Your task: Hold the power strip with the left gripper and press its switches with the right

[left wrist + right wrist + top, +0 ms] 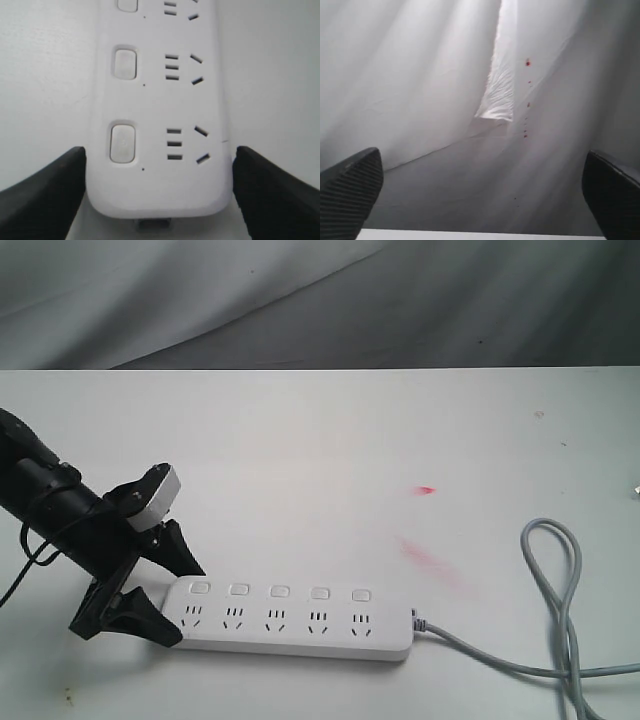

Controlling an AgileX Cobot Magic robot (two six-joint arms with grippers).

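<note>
White matte tabletop (pixel 330 440), evenly lit, soft shadows only. Red spot (pixel 427 489) right of middle; paler pink smear (pixel 432 562) just nearer. Faint mark (pixel 539 414) toward far right edge. Behind, grey-white cloth backdrop (pixel 300 300), draped in broad folds. In right wrist view: hanging cloth, bright slit (pixel 500 65) between two sheets, few red specks (pixel 527 62) beside it.

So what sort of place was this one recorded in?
Most likely a robot lab test bench: a plain white table, a grey cloth backdrop draped behind it, and the left gripper with its fingers either side of a power strip.
</note>
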